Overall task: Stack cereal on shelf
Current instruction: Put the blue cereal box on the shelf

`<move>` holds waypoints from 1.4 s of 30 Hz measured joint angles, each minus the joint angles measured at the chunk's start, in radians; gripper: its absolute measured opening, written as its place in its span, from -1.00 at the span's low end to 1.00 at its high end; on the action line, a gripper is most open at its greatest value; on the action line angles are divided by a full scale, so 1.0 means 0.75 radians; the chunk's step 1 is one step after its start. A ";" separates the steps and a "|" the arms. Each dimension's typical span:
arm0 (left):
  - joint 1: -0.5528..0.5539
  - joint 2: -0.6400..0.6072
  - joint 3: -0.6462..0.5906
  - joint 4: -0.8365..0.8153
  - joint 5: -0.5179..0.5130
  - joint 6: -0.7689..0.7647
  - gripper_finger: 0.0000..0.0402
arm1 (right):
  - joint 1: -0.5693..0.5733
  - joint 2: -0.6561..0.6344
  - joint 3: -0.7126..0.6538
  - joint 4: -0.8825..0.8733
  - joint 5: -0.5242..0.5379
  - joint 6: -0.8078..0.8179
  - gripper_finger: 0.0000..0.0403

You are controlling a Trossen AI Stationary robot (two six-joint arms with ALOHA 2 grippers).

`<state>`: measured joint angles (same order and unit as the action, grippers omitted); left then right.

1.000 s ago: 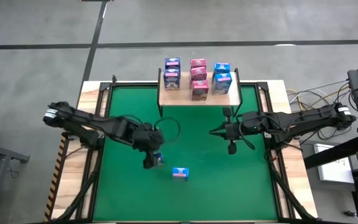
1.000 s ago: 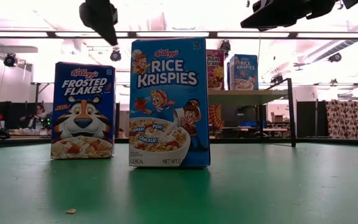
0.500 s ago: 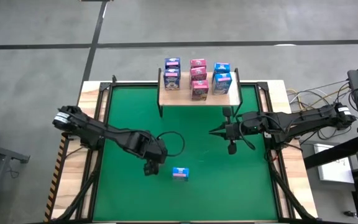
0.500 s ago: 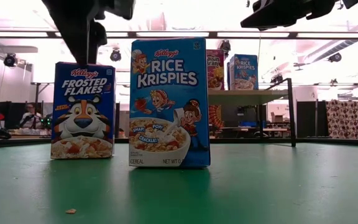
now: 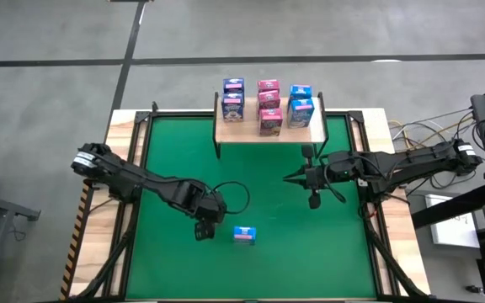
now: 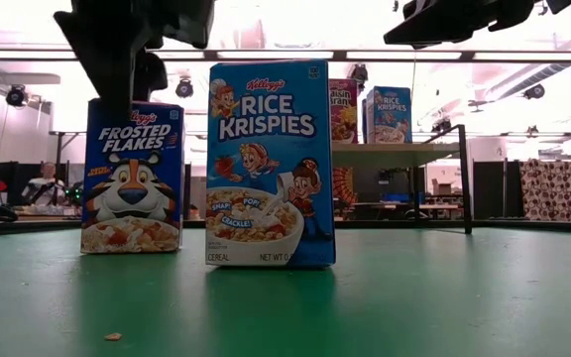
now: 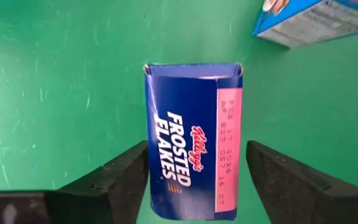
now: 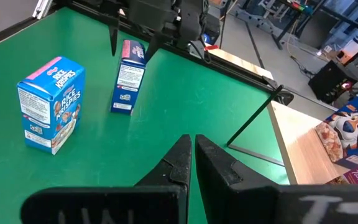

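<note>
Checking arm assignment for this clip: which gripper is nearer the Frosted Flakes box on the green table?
Left. The left gripper is right above the Frosted Flakes box, jaws open on either side. The right gripper waits farther off, near the shelf.

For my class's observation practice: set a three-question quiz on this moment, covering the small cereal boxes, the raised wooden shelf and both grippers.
1. True or false: the left gripper's open fingers straddle the dark blue Frosted Flakes box.
2. Multiple choice: relative to the raised light-wood shelf, the light blue Rice Krispies box stands A) on it, B) off it, on the green table, C) under it.
3. Fill in: the right gripper's fingers are ____.
Key: 1 true; 2 B; 3 shut.
</note>
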<state>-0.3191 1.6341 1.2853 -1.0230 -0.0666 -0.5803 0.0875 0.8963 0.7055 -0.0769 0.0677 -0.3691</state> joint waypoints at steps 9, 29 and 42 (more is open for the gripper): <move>0.001 -0.001 0.025 0.001 0.007 0.048 -0.18 | 0.000 0.001 0.000 -0.002 0.003 0.014 -0.94; 0.148 -0.001 0.422 -0.118 -0.001 0.475 -0.35 | 0.000 0.002 -0.001 -0.061 0.004 0.016 -0.94; 0.553 -0.001 0.724 -0.340 -0.041 0.922 -0.35 | 0.000 0.002 -0.001 -0.061 0.004 0.024 -0.94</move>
<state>0.0955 1.6337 1.8283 -1.2778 -0.0971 0.1109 0.0875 0.8974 0.7048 -0.1227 0.0708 -0.3507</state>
